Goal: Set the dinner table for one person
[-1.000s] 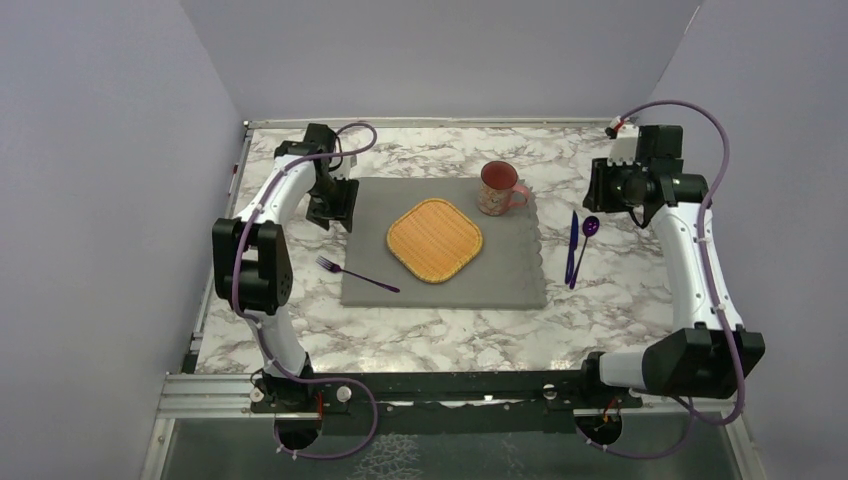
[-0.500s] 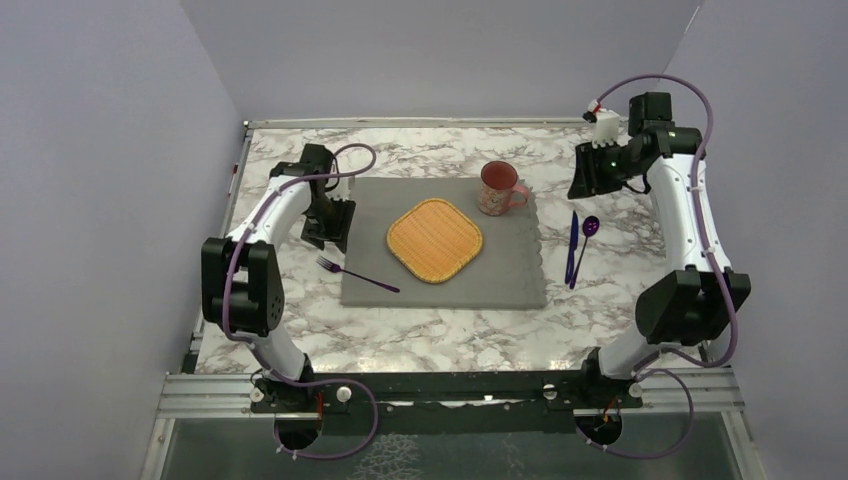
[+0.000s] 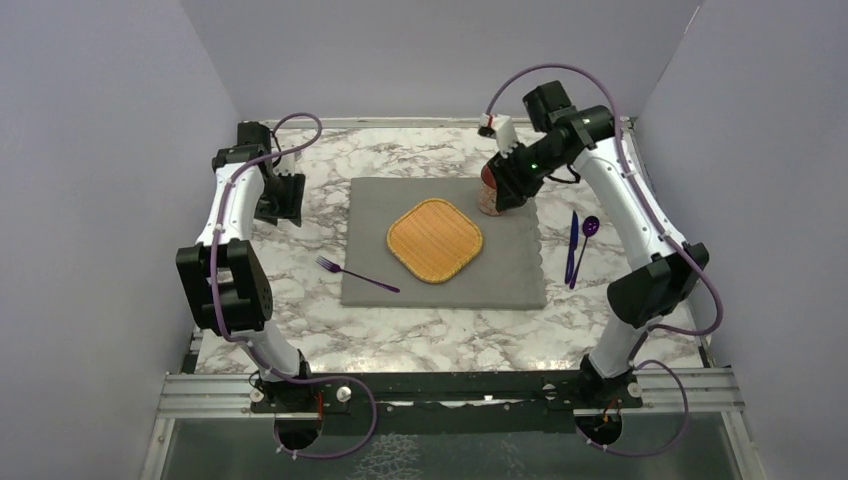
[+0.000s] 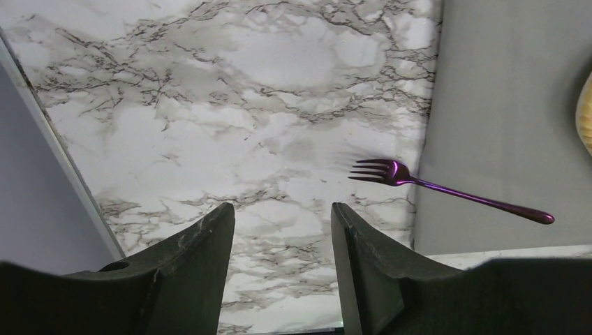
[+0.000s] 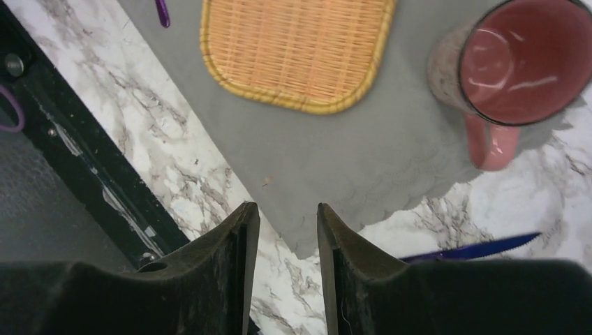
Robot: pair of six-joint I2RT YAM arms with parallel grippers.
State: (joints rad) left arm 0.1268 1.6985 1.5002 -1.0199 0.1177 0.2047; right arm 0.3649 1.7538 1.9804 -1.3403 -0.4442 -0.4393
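Pink mug, woven mat, marbled dinner table

Two arms, one claw apiece: left claw, right claw. One mug, just ahead of the right claw. One tray, ahead of it as well, left of the mug. One mat, beneath that claw. One knife and one spoon, side by side, off to its right. One fork, ahead and right of the left claw. One table, under all.

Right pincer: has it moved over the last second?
Yes. The right pincer swung left, from beyond the purple metal knife to above the pink ceramic mug.
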